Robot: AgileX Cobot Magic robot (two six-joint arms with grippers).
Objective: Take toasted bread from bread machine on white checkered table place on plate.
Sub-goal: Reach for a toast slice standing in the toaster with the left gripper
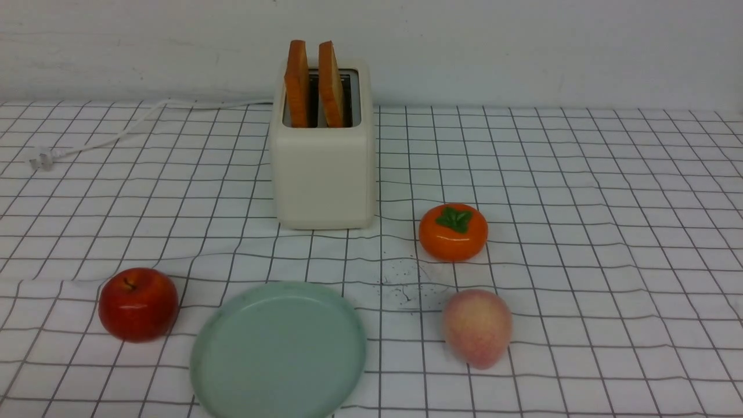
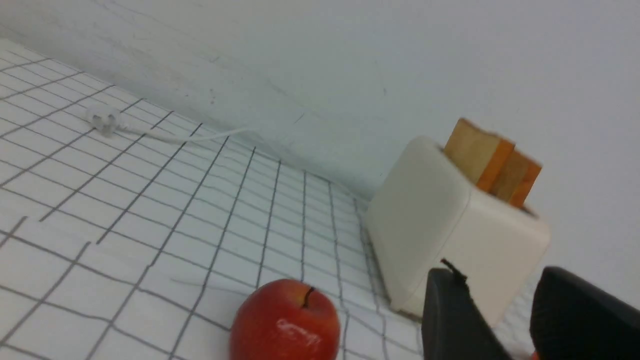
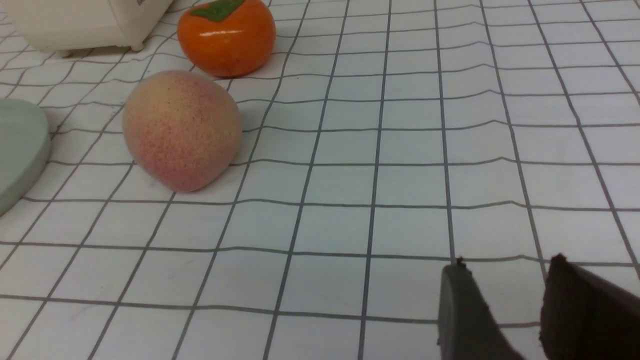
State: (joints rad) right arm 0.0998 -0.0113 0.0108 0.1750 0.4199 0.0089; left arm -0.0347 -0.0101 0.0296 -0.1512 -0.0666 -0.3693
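Two slices of toasted bread [image 1: 297, 84] [image 1: 332, 84] stand upright in the slots of the cream-white bread machine [image 1: 324, 168] at the back middle of the white checkered table [image 1: 580, 232]. The empty mint-green plate [image 1: 280, 351] lies at the front. Neither arm shows in the front view. In the left wrist view my left gripper [image 2: 495, 290] is open and empty, with the bread machine [image 2: 440, 220] and both slices [image 2: 492, 162] beyond it. In the right wrist view my right gripper [image 3: 505, 280] is open and empty above bare cloth, with the plate's rim [image 3: 20, 150] far off.
A red apple [image 1: 138, 303] sits left of the plate. An orange persimmon [image 1: 453, 231] and a peach [image 1: 478, 328] lie to its right. The toaster's white cord and plug [image 1: 43, 158] trail to the back left. A white wall stands behind the table.
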